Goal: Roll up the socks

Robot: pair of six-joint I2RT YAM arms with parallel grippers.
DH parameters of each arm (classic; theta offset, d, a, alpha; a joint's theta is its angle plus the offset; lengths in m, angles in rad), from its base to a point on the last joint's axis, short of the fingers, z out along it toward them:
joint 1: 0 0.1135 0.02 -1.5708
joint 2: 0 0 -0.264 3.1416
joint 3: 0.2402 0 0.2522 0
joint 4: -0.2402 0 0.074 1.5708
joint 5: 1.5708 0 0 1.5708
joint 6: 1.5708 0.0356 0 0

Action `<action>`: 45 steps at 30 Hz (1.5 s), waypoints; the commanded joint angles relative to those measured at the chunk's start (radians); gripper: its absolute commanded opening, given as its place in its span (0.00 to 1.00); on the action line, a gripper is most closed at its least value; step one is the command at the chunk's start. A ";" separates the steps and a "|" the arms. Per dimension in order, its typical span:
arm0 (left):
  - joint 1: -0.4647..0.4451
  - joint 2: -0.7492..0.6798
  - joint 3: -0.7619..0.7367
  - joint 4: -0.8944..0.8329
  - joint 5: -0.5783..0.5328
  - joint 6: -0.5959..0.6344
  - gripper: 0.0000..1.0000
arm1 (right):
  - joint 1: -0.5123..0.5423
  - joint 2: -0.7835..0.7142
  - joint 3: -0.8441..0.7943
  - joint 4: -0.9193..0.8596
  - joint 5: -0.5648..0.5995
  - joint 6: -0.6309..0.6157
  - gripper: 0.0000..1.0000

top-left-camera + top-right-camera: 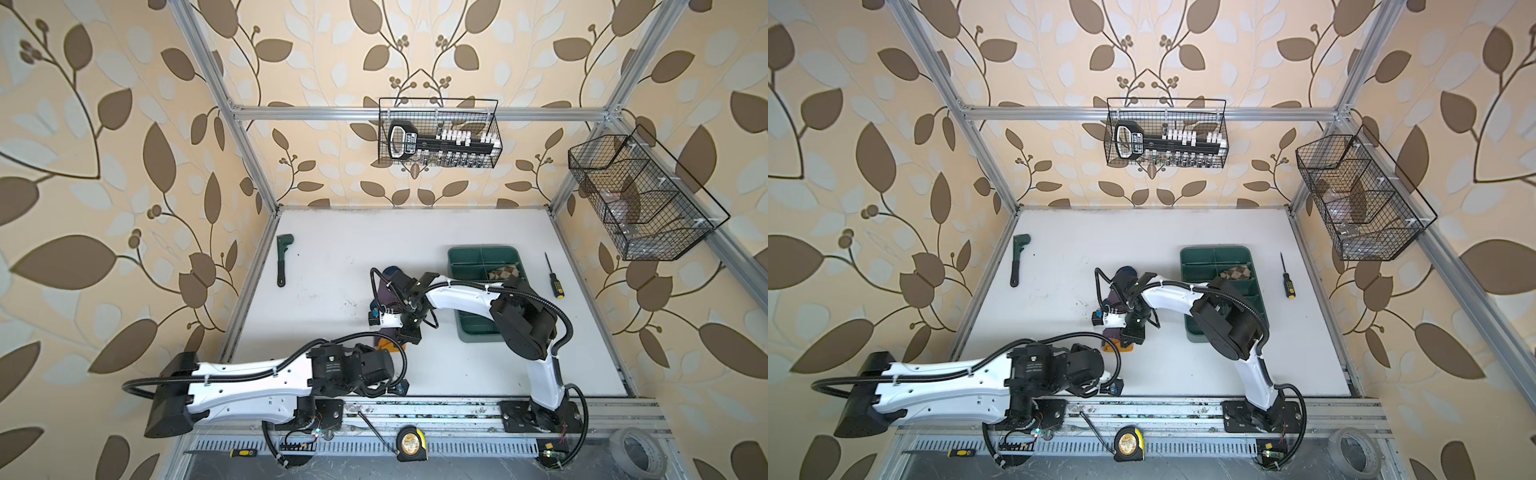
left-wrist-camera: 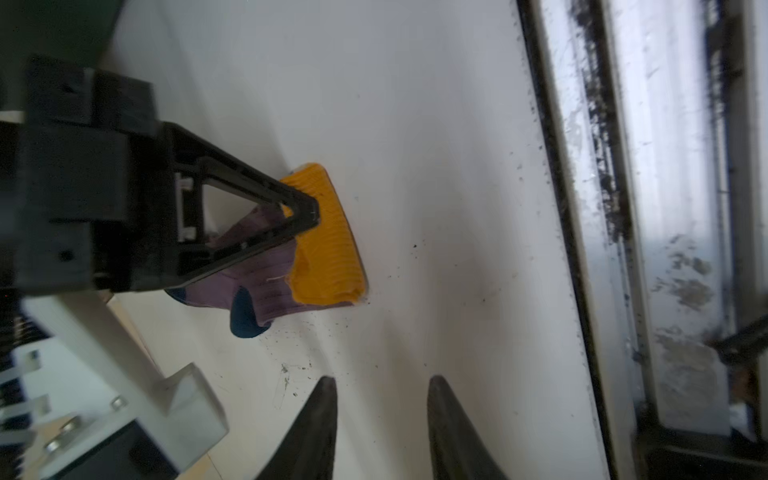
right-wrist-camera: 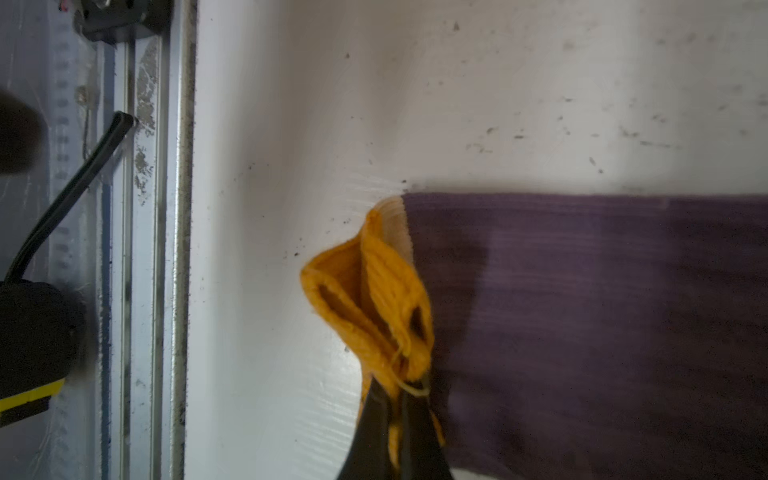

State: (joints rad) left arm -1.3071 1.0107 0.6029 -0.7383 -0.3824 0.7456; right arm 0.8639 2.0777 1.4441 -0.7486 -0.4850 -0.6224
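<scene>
A purple ribbed sock point(image 1: 383, 293) point(image 1: 1115, 301) lies stretched on the white table, with its navy toe toward the back and its mustard-yellow cuff point(image 1: 388, 345) point(image 2: 328, 241) toward the front. My right gripper point(image 3: 405, 382) point(image 2: 305, 212) is shut on that cuff, which bunches up at its fingertips. The cuff's pinched corner is lifted a little while the purple leg point(image 3: 602, 311) lies flat. My left gripper point(image 2: 382, 380) hovers open and empty over bare table, short of the cuff. The tan-and-brown argyle sock point(image 1: 505, 273) point(image 1: 1237, 273) sits in a compartment of the green tray point(image 1: 482, 251).
A green wrench point(image 1: 284, 259) lies at the table's back left. A screwdriver point(image 1: 553, 276) lies to the right of the tray. On the front rail are a tape measure point(image 1: 411, 444), a small screwdriver point(image 1: 243, 453) and a tape roll point(image 1: 638, 453). Wire baskets point(image 1: 438, 133) hang above.
</scene>
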 commanded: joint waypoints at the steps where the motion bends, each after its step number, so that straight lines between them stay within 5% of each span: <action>1: -0.006 0.078 -0.024 0.208 -0.096 -0.047 0.41 | -0.008 0.033 0.019 -0.043 -0.022 -0.038 0.02; 7: 0.018 0.223 -0.102 0.454 -0.202 -0.032 0.47 | -0.015 0.035 0.016 -0.047 -0.048 -0.040 0.04; 13: 0.114 0.345 -0.088 0.541 -0.158 -0.067 0.45 | -0.020 0.025 0.008 -0.054 -0.072 -0.040 0.05; 19: 0.176 0.420 -0.078 0.609 -0.140 -0.084 0.32 | -0.026 0.019 0.002 -0.067 -0.104 -0.029 0.07; 25: 0.229 0.445 -0.047 0.537 -0.039 -0.094 0.00 | -0.057 -0.043 -0.058 -0.003 -0.145 0.012 0.14; 28: 0.267 0.440 -0.005 0.448 0.080 -0.103 0.00 | -0.079 -0.096 -0.102 0.035 -0.148 0.039 0.25; 34: 0.326 0.420 0.021 0.358 0.317 -0.122 0.00 | -0.156 -0.319 -0.245 0.189 -0.030 0.220 0.51; 41: 0.408 0.448 0.102 0.231 0.495 -0.130 0.00 | -0.391 -0.715 -0.410 0.413 0.157 0.510 0.55; 45: 0.461 0.498 0.182 0.130 0.620 -0.132 0.00 | -0.402 -0.970 -0.502 0.466 0.325 0.460 0.55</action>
State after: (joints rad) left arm -0.8700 1.4757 0.7422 -0.4644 0.0689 0.6243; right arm 0.4366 1.2278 1.0008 -0.3515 -0.2977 -0.1875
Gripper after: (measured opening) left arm 0.076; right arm 0.546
